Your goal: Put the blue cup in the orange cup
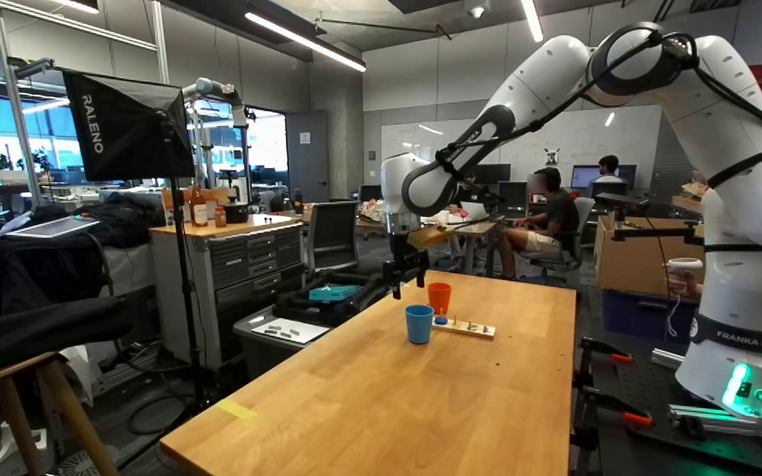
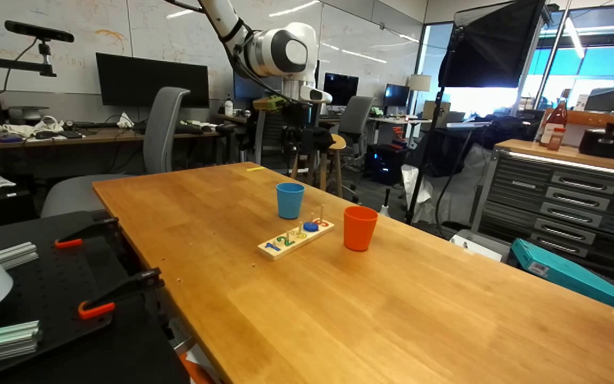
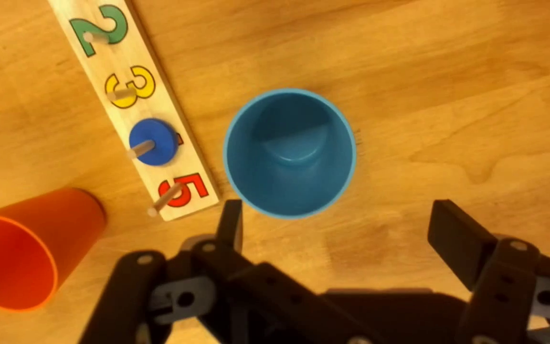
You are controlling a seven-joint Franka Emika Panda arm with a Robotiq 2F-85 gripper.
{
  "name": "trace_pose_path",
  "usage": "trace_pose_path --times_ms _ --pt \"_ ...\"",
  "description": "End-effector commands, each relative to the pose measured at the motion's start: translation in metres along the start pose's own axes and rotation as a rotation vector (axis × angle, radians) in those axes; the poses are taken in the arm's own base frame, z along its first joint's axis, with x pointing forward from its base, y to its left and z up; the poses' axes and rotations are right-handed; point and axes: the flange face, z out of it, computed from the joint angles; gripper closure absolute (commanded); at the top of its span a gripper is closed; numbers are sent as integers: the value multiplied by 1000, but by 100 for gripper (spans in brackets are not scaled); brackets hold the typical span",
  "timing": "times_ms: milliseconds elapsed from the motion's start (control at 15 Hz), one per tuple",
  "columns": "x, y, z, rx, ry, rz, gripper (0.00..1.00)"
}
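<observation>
In an exterior view, the fingers [image 1: 397, 289] hang above the desk [image 1: 407, 410], higher than the blue cup [image 1: 419, 324] and the orange cup [image 1: 440, 299], both upright on it. In an exterior view, the two cups stand apart, with one end of a numbered peg board [image 2: 297, 240] between them and a blue disc [image 2: 310, 227] on it. In the wrist view, the fingers are spread wide, and the blue cup's mouth opens upward just beside the peg board.
</observation>
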Motion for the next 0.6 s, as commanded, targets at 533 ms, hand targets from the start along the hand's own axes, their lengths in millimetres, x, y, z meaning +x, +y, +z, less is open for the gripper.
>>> trace_pose_path --times_ms 533 --pt "-30 -11 38 19 58 27 0"
